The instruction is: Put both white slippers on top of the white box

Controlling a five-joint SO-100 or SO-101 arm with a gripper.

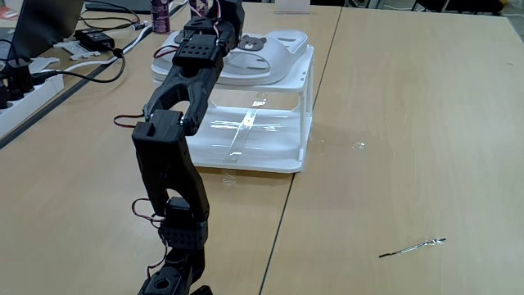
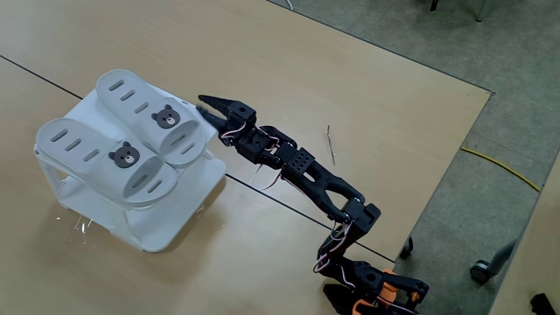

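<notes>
Gripper (image 2: 210, 107) beside white slippers (image 2: 140, 140)

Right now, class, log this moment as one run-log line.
slippers: both on white box | hand: beside the nearer slipper's toe, holding nothing | table: thin stick

Ahead of my black gripper (image 2: 208, 105), white slippers (image 2: 131, 140) with grey-brown bear-face badges top the white box (image 2: 166, 229); tan woodgrain counter (image 2: 289, 52).

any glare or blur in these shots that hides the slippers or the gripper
In a fixed view, bright glare streaks the box's lower shelf and the arm hides part of the slippers; in another fixed view, lighting is even, slippers and gripper sharp, soft shadows only.
</notes>
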